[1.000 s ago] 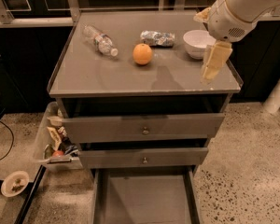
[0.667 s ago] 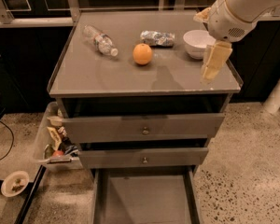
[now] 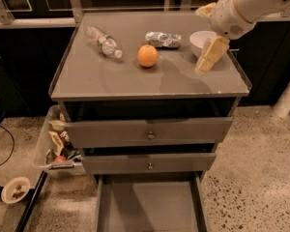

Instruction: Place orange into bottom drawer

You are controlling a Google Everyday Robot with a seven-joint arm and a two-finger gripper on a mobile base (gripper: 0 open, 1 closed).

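- Camera view looks down on a grey cabinet, with the orange (image 3: 147, 55) resting on the cabinet top (image 3: 111, 79) near the middle, free of any contact.
- Just behind the orange lies a crumpled foil packet (image 3: 163, 39). A plastic bottle (image 3: 102, 41) lies on its side to the left, and a white bowl (image 3: 199, 38) stands to the right.
- The gripper (image 3: 209, 57) hangs over the right part of the top, in front of the bowl and well apart from the orange. It is spread open and holds nothing.
- The bottom drawer (image 3: 150, 204) is pulled out at floor level as a flat grey tray, probably left open to receive the fruit.
- The upper drawer (image 3: 147, 129) and the middle drawer (image 3: 149, 162), each with a small knob, are pushed in, so they leave the way down to the tray free.
- My judgement is that the task has barely begun: the arm must first reach left to the orange and grasp it.
- Being round, the orange could roll if it is nudged off-centre.
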